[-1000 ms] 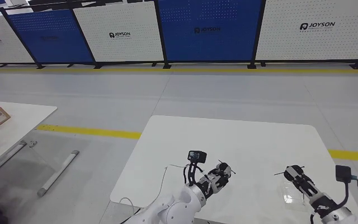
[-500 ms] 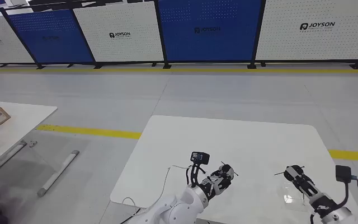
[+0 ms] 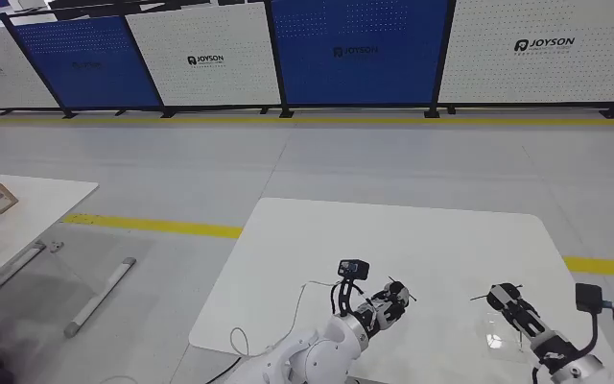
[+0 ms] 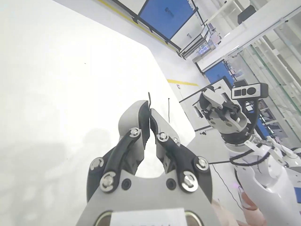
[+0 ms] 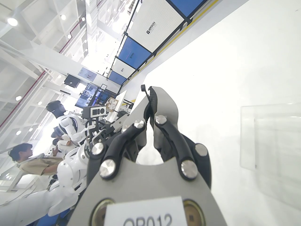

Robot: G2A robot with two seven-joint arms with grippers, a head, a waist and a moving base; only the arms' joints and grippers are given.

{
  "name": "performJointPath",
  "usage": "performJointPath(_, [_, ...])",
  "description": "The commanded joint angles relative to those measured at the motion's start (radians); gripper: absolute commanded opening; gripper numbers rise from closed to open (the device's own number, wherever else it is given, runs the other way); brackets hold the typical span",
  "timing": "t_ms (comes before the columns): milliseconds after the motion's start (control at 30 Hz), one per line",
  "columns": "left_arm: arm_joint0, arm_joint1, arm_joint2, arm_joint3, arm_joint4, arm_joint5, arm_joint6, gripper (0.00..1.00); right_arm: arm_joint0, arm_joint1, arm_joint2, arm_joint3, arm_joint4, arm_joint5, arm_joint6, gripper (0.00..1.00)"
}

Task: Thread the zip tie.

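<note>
Left gripper (image 3: pixel 395 296): over the worktop (image 3: pixel 384 230) near its front edge, roughly midway along it. The pincer is narrow, pads pressed onto a thin black strip (image 4: pixel 149 98) whose tip pokes out past the fingertips.
Black strip: very likely a zip tie tail. A second thin black line stands just beyond the fingers, and I cannot tell whether it belongs to the same piece.
Change: over the last second the left arm has slid rightward along the front edge, towards the other arm, with its hold on the strip unchanged. The right arm has kept its place.
Gap: the two grippers are well apart, with bare worktop between them.
Right gripper (image 3: pixel 499 296): near the front right corner, pincer narrow and clamped on the zip tie (image 5: pixel 143 87), whose square head sticks out beyond the fingertips.
Clear sheet (image 3: pixel 496 339): a transparent piece lying flat on the worktop just beside the right gripper, towards the front edge.
Meaning: judging by the drift, the tail is being carried to the head. Threading is not yet begun; the tip must next line up with the head's slot, and a slim, springy tip could easily miss.
</note>
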Motion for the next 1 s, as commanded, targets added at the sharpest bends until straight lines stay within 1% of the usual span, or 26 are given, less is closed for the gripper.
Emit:
performJointPath(0, [0.001, 0.000, -0.004, 0.005, 0.000, -0.003, 0.005, 0.00, 0.000, 0.000, 0.000, 0.000, 0.000, 0.000, 0.000, 0.00])
performJointPath(133, [0.004, 0.005, -0.038, 0.032, -0.011, -0.029, -0.017, 0.00, 0.000, 0.000, 0.000, 0.000, 0.000, 0.000, 0.000, 0.00])
performJointPath(167, [0.013, 0.008, -0.054, 0.032, -0.035, -0.050, -0.025, 0.00, 0.000, 0.000, 0.000, 0.000, 0.000, 0.000, 0.000, 0.00])
performJointPath(300, [0.046, 0.020, -0.117, 0.045, -0.077, -0.100, -0.034, 0.00, 0.000, 0.000, 0.000, 0.000, 0.000, 0.000, 0.000, 0.00])
performJointPath(367, [0.058, 0.024, -0.136, 0.055, -0.078, -0.108, -0.031, 0.00, 0.000, 0.000, 0.000, 0.000, 0.000, 0.000, 0.000, 0.00])
performJointPath(400, [0.063, 0.025, -0.142, 0.060, -0.068, -0.104, -0.025, 0.00, 0.000, 0.000, 0.000, 0.000, 0.000, 0.000, 0.000, 0.00])
performJointPath(500, [0.069, 0.024, -0.141, 0.065, -0.047, -0.095, -0.001, 0.00, 0.000, 0.000, 0.000, 0.000, 0.000, 0.000, 0.000, 0.00])
performJointPath(567, [0.069, 0.024, -0.141, 0.065, -0.047, -0.095, -0.001, 0.00, 0.000, 0.000, -0.001, 0.000, 0.001, -0.001, -0.001, 0.00])
performJointPath(600, [0.069, 0.024, -0.141, 0.065, -0.047, -0.095, -0.001, 0.00, 0.001, -0.002, -0.005, -0.006, 0.009, -0.011, 0.003, 0.00])
performJointPath(667, [0.069, 0.024, -0.141, 0.065, -0.047, -0.095, -0.001, 0.00, -0.007, -0.006, -0.014, -0.007, 0.021, -0.055, 0.005, 0.00])
performJointPath(767, [0.069, 0.024, -0.141, 0.065, -0.047, -0.095, -0.001, 0.00, -0.014, -0.012, -0.041, -0.004, 0.021, -0.095, -0.005, 0.00])
performJointPath(833, [0.069, 0.024, -0.141, 0.065, -0.047, -0.095, -0.001, 0.00, -0.010, -0.016, -0.062, 0.004, 0.029, -0.107, 0.004, 0.00])
performJointPath(967, [0.069, 0.024, -0.141, 0.065, -0.047, -0.095, -0.001, 0.00, 0.021, -0.023, -0.099, 0.025, 0.045, -0.106, 0.047, 0.00])
